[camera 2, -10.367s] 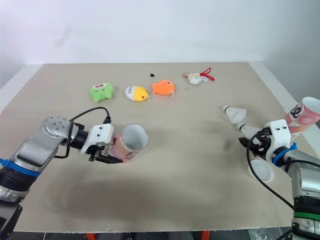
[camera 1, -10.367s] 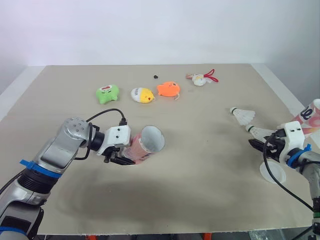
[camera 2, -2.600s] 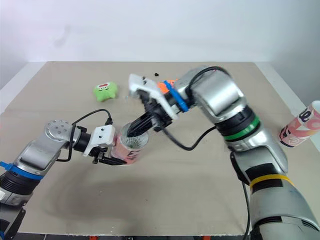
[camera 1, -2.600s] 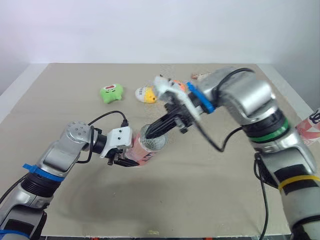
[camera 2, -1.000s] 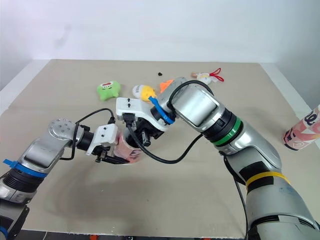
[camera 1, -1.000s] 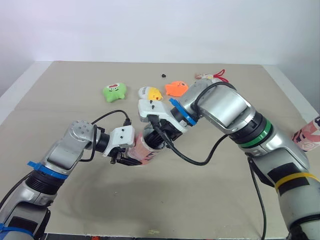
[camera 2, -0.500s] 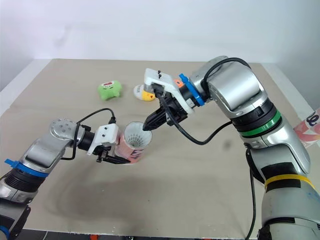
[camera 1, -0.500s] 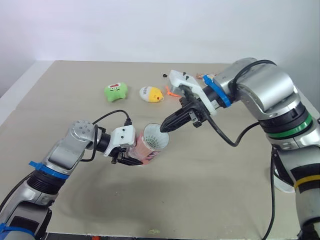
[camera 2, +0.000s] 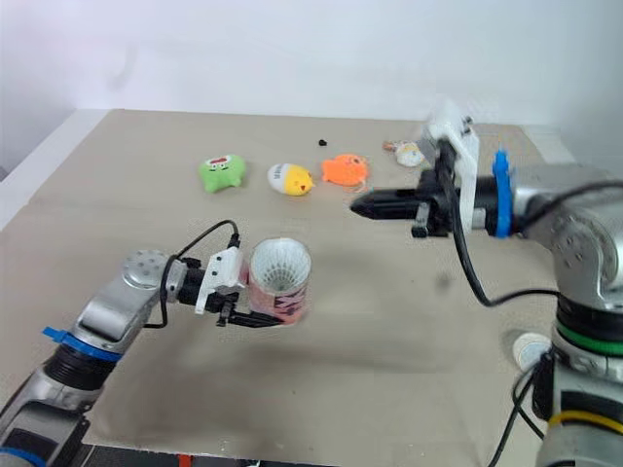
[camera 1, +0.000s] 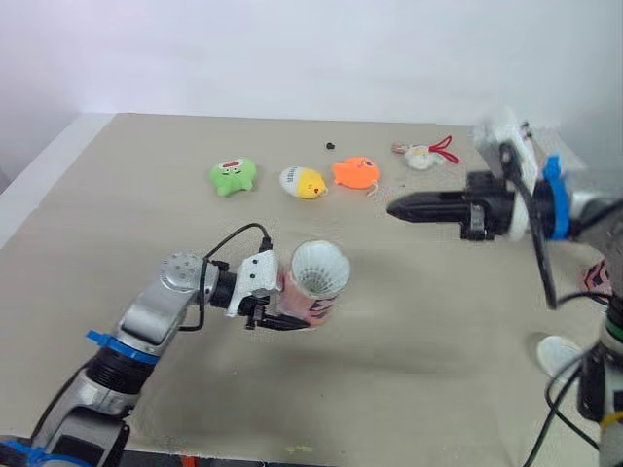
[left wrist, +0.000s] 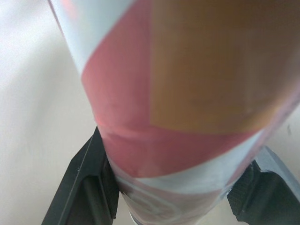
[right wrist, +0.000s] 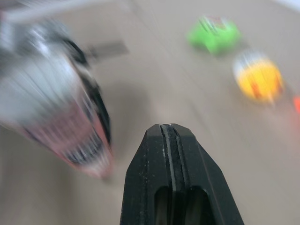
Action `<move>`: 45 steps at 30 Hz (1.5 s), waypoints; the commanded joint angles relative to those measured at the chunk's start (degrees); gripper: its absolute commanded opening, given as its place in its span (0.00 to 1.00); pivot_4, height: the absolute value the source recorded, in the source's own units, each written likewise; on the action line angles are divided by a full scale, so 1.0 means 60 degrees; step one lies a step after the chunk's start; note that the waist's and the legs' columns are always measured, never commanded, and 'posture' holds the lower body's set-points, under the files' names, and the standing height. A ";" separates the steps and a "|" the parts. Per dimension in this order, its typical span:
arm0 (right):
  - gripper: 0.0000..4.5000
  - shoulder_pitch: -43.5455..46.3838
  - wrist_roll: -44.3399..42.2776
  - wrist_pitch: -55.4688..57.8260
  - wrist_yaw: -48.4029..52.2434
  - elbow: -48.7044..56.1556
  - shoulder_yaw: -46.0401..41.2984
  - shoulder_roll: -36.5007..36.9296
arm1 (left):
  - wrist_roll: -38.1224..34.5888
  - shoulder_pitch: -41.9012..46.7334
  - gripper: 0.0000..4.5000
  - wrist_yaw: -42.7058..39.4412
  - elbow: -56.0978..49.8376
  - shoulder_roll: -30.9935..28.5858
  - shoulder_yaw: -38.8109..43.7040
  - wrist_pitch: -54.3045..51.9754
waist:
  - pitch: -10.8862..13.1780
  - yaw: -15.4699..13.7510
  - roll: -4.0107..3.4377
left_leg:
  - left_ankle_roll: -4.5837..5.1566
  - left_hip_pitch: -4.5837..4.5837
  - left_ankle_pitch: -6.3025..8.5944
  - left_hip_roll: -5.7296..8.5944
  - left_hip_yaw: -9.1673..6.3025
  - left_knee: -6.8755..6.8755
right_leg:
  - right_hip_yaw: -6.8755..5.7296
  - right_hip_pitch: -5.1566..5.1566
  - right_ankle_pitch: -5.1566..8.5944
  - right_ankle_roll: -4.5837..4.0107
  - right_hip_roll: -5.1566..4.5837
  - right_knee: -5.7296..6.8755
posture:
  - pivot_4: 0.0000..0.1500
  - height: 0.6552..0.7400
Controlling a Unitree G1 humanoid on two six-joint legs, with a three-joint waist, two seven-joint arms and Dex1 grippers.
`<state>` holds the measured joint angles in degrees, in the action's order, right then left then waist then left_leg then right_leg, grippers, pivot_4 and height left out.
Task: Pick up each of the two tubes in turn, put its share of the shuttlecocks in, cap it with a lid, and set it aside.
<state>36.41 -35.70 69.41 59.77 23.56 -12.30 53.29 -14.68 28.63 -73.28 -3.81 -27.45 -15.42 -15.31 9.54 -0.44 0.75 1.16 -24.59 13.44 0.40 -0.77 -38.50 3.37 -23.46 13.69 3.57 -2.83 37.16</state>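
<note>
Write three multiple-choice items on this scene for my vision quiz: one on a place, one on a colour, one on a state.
1. The yellow-and-white toy lies: A at the table's near edge; B between the green toy and the orange toy; C on the floor.
2. The tube in the left gripper is mostly: A pink; B green; C black.
3. The right gripper is: A open; B shut on a lid; C shut and empty.
Answers: 1 B, it sits mid-row at the far side; 2 A, pink wrap shows around its white mouth; 3 C, its fingers meet in the air with nothing between.
</note>
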 commanded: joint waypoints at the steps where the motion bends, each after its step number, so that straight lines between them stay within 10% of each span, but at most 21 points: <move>1: 0.01 -0.1314 0.0232 -0.0411 0.0027 0.0766 -0.0752 0.1002 | -0.0235 -0.0089 0.54 0.0012 0.0596 0.0304 0.0156 0.0692 | -0.0001 0.0012 -0.0008 | 0.0000 0.0004 0.0000 0.0000 0.0002 -0.0001 | 0.0001 0.0001 0.0000 0.0000 0.0000 0.0004 | 1.00 1.00; 9: 0.01 -0.5199 0.1816 -0.2741 0.0732 0.0118 -0.2192 0.2909 | -0.0306 -0.0528 0.54 -0.0302 0.1839 0.0919 -0.0268 0.1226 | -0.0003 0.0018 -0.0013 | 0.0009 0.0027 -0.0006 -0.0004 0.0031 -0.0004 | 0.0022 0.0022 -0.0001 0.0007 0.0009 -0.0001 | 1.00 1.00; 20: 0.96 -0.7395 0.3396 -0.5299 0.1326 -0.4349 -0.3213 0.3259 | -0.0323 -0.0901 0.54 -0.0493 0.1985 0.1007 -0.0660 0.0651 | -0.0010 0.0017 -0.0015 | 0.0013 0.0071 -0.0013 -0.0005 0.0069 -0.0007 | 0.0068 0.0057 0.0004 0.0027 0.0023 -0.0006 | 1.00 1.00; 30: 0.96 -0.6621 0.3250 -0.5847 0.2097 -0.7382 -0.2755 0.3460 | 0.0531 -0.0832 0.54 -0.0541 0.2161 0.0376 -0.1283 0.1331 | -0.0027 0.0075 -0.0040 | 0.0011 0.0188 -0.0012 -0.0027 0.0121 0.0023 | 0.0142 0.0130 0.0013 0.0023 0.0069 -0.0007 | 1.00 1.00; 45: 0.96 -0.6036 0.3264 -0.5238 0.1767 -0.7126 -0.1246 0.2904 | 0.0481 -0.0961 0.54 -0.0431 0.2146 0.0442 -0.1166 0.1267 | -0.0064 0.0261 -0.0095 | 0.0008 0.0249 -0.0009 -0.0018 0.0121 0.0025 | 0.0176 0.0203 0.0057 0.0112 0.0070 -0.0012 | 1.00 1.00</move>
<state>-0.66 -16.49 38.18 71.00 -19.43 -20.49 71.19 -14.12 24.96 -75.16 7.20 -23.98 -19.32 -6.13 9.16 1.13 0.19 1.21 -23.09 13.39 0.29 -0.05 -38.35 4.43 -22.25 14.04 4.24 -2.40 37.09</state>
